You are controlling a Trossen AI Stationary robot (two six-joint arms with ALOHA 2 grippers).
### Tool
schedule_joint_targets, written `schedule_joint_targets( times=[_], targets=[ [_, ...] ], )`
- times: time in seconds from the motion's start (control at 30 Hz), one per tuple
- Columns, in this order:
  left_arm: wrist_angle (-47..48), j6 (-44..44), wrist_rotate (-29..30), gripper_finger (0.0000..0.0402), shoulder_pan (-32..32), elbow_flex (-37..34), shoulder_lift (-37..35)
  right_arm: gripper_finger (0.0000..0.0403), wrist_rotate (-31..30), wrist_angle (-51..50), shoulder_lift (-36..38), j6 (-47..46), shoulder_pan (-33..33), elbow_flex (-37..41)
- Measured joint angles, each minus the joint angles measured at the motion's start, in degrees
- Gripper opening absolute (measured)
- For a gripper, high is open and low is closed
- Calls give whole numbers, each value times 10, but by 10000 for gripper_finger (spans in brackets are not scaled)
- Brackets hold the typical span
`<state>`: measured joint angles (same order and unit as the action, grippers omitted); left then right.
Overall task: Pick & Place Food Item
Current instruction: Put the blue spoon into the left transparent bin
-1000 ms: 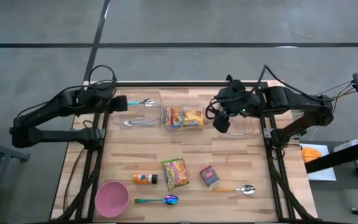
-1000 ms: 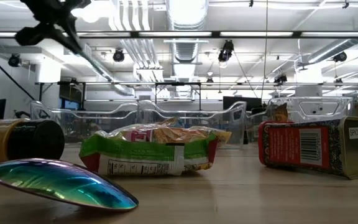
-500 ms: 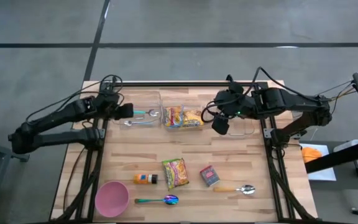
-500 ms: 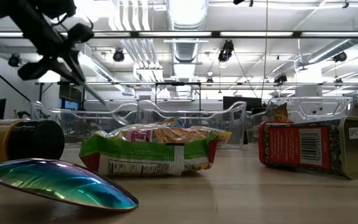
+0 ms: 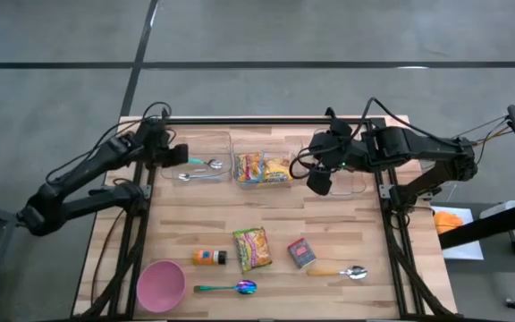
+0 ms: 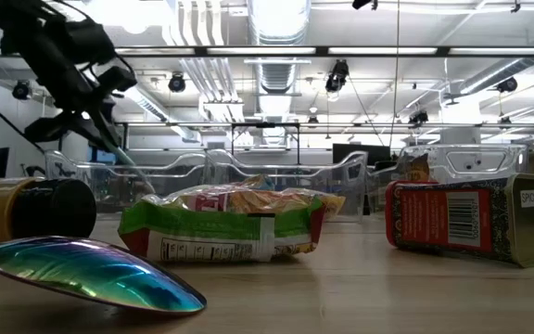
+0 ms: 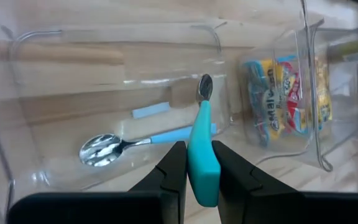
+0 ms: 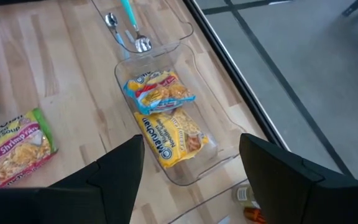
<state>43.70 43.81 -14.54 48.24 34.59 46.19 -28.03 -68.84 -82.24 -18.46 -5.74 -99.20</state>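
Nearest us the table (image 5: 347, 224) carries a bowl (image 5: 160, 284), a rainbow spoon (image 5: 238, 288), a bottle (image 5: 208, 258), a green pack (image 5: 252, 248), a tin (image 5: 301, 253) and a gold spoon (image 5: 340, 271). None of these is in either gripper. The green pack is the food we judge left to move; it lies flat, long axis running front to back, near the table's middle.

Farther back sit the clear bins. The left gripper (image 5: 179, 155) hangs over the left bin (image 7: 73, 81), jaws clamped on the teal handle of a spoon (image 7: 202, 118). So what we hold is cutlery, not food. A second teal spoon (image 7: 101, 149) lies in that bin.

The held spoon's long axis runs roughly along the bin, its bowl end leading away from the gripper toward the middle bin (image 5: 262, 154). In the low view it slopes bowl-down.

To finish well, we would lower until the bowl end is close to the bin floor, keep it inside the far wall and off the lying spoon, then open and lift straight up.

The middle bin holds two packs (image 5: 263, 167). The right gripper (image 5: 317, 182) hovers just beside its right end, jaws wide apart and holding nothing.
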Motion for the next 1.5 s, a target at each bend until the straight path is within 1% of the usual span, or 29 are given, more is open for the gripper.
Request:
schedule_joint_targets(
  times=[0.1,0.17,0.4,0.67,0.9,1.1,1.17,1.27,1.5],
  targets=[
    [-7,-29,-38,55,27,11,29,262,0,0,0,0,0,0],
    [-6,-38,-46,55,37,17,50,262,0,0,0,-1,0,0],
    [-7,-55,-62,55,39,40,123,262,0,-11,0,-6,0,0],
    [-2,-66,-59,55,39,62,174,262,0,-13,0,-6,0,0],
    [9,-65,-55,56,39,62,183,262,0,-13,0,-6,0,0],
    [39,-63,-21,112,39,59,186,262,0,-13,0,-6,0,0],
    [50,-63,-8,124,39,58,186,262,0,-12,0,-6,0,0],
    [62,-65,-1,129,39,58,186,262,0,-12,0,-6,0,0],
    [61,-68,-5,132,39,58,190,262,0,-12,0,-5,0,0]
  ],
)
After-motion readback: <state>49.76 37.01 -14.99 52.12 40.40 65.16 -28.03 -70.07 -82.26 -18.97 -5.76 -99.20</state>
